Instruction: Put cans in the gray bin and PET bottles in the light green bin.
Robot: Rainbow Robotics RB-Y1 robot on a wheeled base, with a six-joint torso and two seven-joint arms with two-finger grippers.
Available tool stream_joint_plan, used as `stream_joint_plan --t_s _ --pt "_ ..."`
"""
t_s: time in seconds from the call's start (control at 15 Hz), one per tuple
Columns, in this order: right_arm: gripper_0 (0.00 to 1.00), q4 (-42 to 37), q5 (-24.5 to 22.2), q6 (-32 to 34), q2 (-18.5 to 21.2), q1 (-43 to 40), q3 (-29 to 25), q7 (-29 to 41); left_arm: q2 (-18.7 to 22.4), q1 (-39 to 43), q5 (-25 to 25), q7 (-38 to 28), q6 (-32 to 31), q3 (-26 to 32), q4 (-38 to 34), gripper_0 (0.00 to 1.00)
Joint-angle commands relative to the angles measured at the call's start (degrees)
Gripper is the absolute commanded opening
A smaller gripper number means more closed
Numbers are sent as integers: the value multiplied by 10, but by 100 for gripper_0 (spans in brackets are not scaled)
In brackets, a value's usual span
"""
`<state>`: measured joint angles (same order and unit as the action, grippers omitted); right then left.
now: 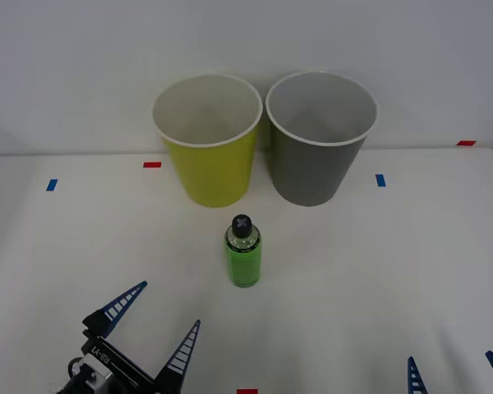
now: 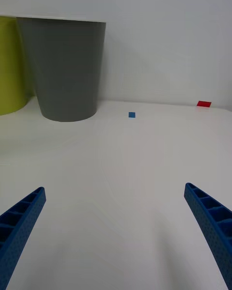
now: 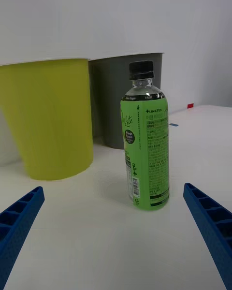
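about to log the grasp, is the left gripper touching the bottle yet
Apart. In the front view the left gripper hangs open short of the PET bottle, bare table between them; the left wrist view shows the bottle ahead of both fingers.

The PET bottle stood upright alone on the table — bare surface lay on all sides of it. Behind it the light green bin and the gray bin stood just beside each other — both open at the top.
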<state>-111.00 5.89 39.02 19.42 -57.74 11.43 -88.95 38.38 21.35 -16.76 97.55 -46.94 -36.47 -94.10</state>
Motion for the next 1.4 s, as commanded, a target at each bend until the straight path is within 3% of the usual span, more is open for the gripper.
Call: stream_joint_plan --t_s 0.07,0.47,0.73,1.4 --pt "100 0 0 0 0 0 0 0 -4 -25 0 -1 26 -3 2 100" --pt "100 0 0 0 0 0 0 0 -14 -111 -28 -5 85 -45 2 100" --pt "100 0 0 0 0 0 0 0 -40 -122 -32 -1 128 -47 2 100" --pt "100 0 0 0 0 0 0 0 -44 -155 -42 2 133 -65 3 100"
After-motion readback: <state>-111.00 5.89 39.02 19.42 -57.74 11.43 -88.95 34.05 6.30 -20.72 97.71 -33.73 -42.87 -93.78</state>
